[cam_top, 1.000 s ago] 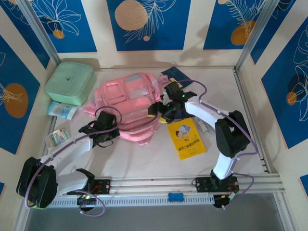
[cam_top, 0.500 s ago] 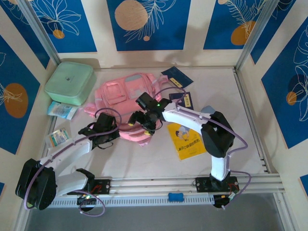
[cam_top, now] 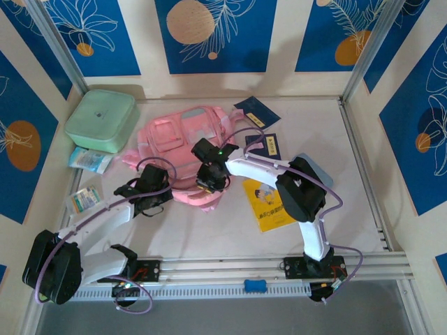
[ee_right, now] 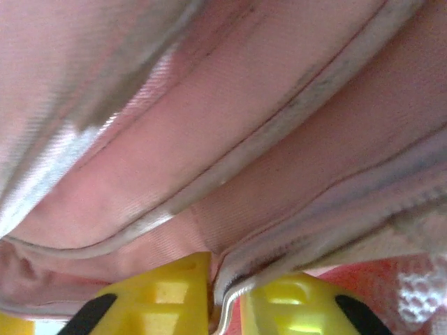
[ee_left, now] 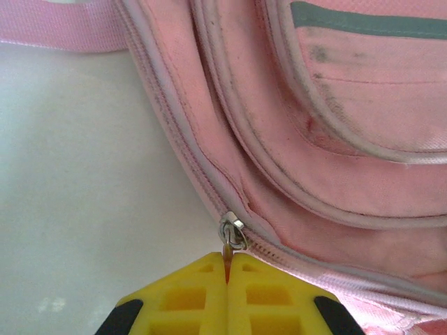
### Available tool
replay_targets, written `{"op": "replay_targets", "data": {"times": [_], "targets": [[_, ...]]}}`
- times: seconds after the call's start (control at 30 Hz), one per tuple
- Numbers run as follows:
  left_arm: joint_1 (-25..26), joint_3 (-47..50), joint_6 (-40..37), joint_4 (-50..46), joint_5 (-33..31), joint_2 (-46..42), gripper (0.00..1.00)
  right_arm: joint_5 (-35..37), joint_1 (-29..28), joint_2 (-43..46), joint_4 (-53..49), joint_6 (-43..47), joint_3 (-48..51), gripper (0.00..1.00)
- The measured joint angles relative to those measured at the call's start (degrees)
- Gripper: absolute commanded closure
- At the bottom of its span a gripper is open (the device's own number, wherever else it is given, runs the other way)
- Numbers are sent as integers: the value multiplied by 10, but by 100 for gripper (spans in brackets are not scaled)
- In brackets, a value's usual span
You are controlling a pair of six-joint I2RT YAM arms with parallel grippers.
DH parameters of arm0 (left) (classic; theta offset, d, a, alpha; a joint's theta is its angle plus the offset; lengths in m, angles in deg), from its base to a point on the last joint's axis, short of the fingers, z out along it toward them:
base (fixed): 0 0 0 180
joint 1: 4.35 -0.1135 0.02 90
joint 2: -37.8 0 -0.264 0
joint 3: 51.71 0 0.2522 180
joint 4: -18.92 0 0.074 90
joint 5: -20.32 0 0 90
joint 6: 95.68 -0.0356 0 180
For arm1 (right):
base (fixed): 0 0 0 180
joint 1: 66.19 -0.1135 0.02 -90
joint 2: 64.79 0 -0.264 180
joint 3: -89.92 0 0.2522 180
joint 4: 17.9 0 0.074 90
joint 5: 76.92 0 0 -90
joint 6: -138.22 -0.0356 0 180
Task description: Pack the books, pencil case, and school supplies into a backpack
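Opening the backpack zip | left gripper closed on zipper pull at backpack's near edge | right gripper pinching backpack rim beside zip | yellow book right of backpack | advice: draw pull along the teeth, rim taut

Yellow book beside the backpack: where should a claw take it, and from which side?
Probably its near-left corner, approached low from the robot's side. The yellow book lies flat on the table, so only an edge offers purchase; that corner is bare, while the right arm crosses its far-right part.
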Motion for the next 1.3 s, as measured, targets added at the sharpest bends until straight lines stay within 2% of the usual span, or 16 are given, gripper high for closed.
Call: {"op": "replay_targets", "data": {"times": [0.03,0.07,0.23,0.67,0.8,1.1,1.13,1.17,1.23,1.27,1.3], "targets": [[0,0,0,0,-4,0,100,0,1,0,1,2,4,99],[0,0,-2,0,-8,1,100,1,1,1,3,3,8,100],[-7,-9,-15,1,-24,19,100,1,2,21,21,19,32,100],[-135,-91,-72,19,-9,131,100,0,-8,65,34,42,70,100],[-160,-120,-87,19,-7,168,100,2,-20,80,40,33,84,100],[-188,-130,-111,13,-3,178,100,11,-72,80,48,-2,76,100],[-189,-130,-112,13,1,178,100,10,-75,80,48,-1,76,95],[-189,-130,-115,13,5,176,92,10,-75,80,47,-1,76,88],[-190,-130,-122,9,13,171,70,11,-77,81,46,4,76,69],[-190,-130,-126,4,17,165,64,15,-77,83,43,11,76,59],[-190,-130,-127,-1,21,157,60,19,-78,88,39,20,76,53]]}}
